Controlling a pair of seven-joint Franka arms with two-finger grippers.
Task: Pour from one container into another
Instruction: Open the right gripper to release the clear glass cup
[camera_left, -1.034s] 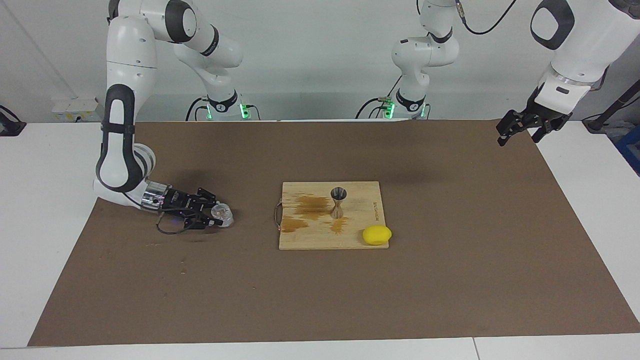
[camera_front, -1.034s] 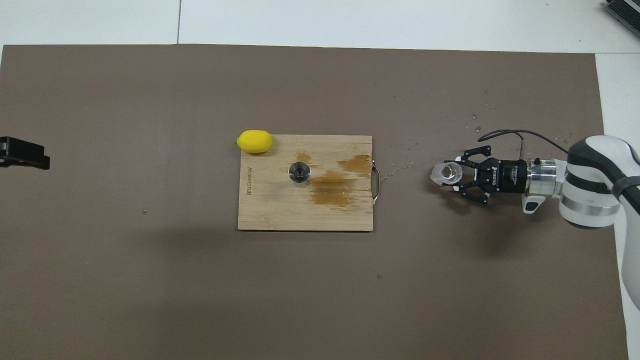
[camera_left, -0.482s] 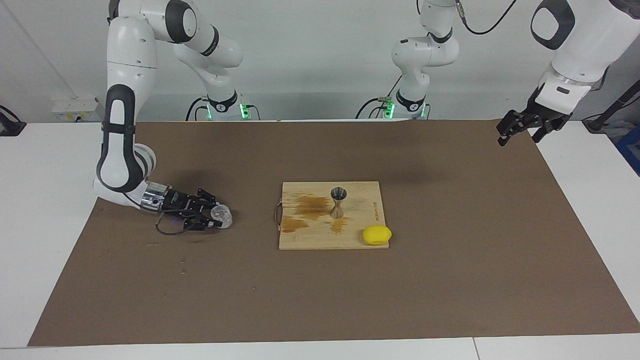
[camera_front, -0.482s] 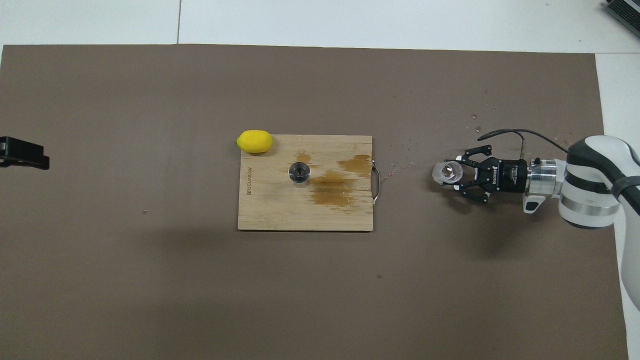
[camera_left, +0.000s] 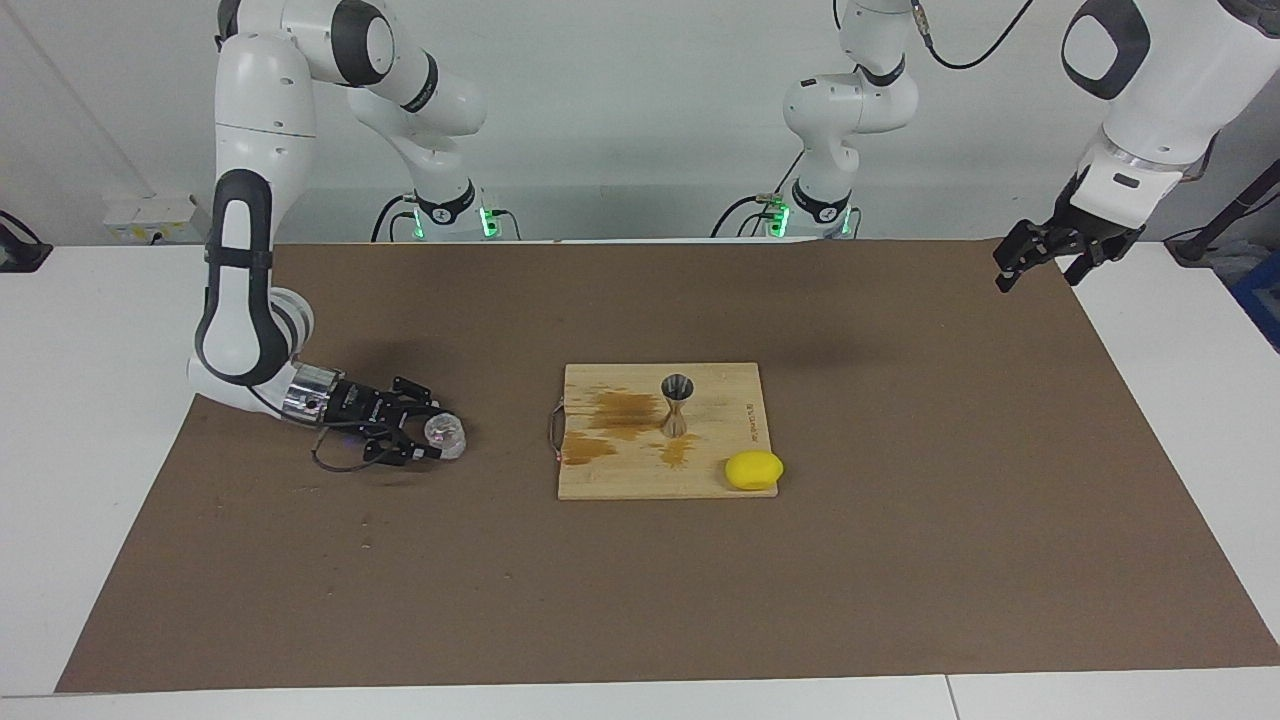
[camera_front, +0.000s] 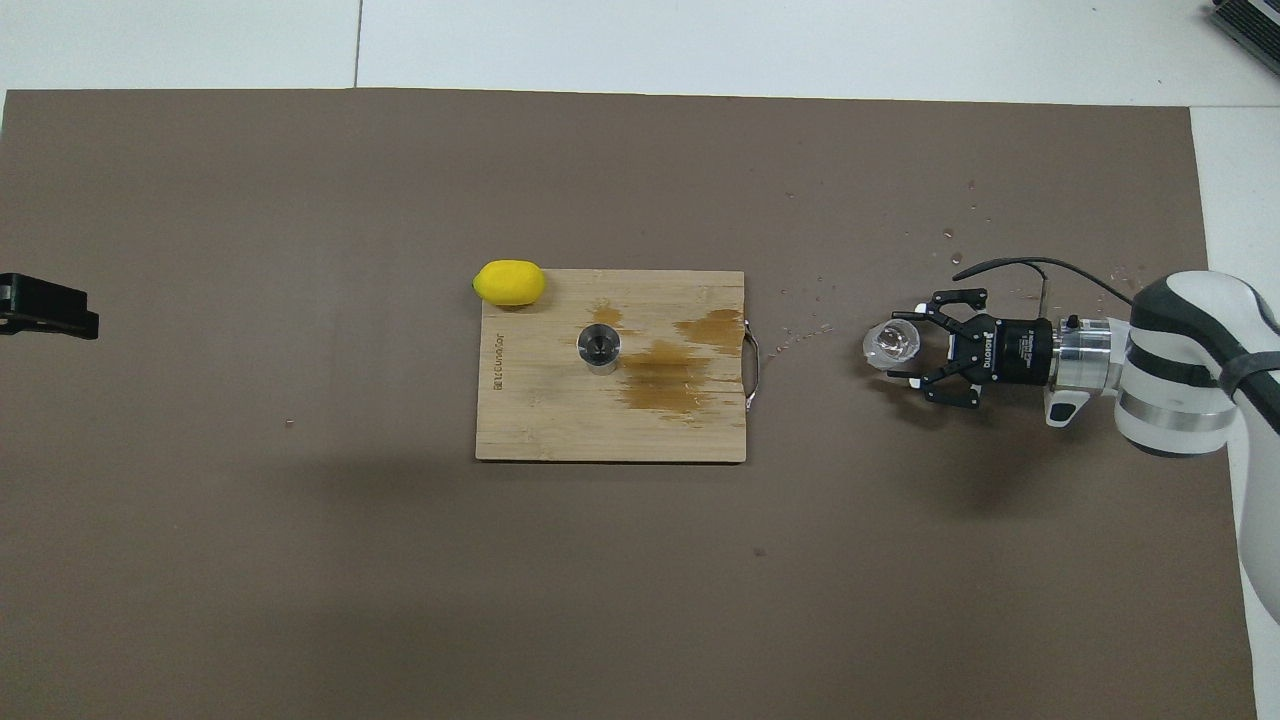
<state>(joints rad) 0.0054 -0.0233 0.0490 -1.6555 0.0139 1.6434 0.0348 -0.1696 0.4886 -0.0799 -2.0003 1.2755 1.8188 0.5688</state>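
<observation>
The small clear glass cup (camera_left: 446, 435) (camera_front: 892, 345) stands on the brown mat toward the right arm's end of the table. My right gripper (camera_left: 428, 434) (camera_front: 905, 348) lies low and level at it, open, a fingertip on either side of the glass and slightly off it. The silver hourglass jigger (camera_left: 677, 403) (camera_front: 598, 347) stands upright on the wooden board (camera_left: 640, 480) (camera_front: 560, 420) in the middle of the mat. My left gripper (camera_left: 1040, 262) (camera_front: 50, 308) hangs open and waits in the air over the mat's edge at the left arm's end.
A yellow lemon (camera_left: 754, 470) (camera_front: 510, 282) lies at the board's corner, farther from the robots than the jigger. Brown wet stains (camera_front: 665, 375) mark the board between jigger and handle (camera_front: 752, 370). Droplets speckle the mat (camera_front: 300, 560) near the glass.
My right gripper's fingers have spread apart and let go of the glass cup, which stays standing on the mat. The left arm has barely moved.
</observation>
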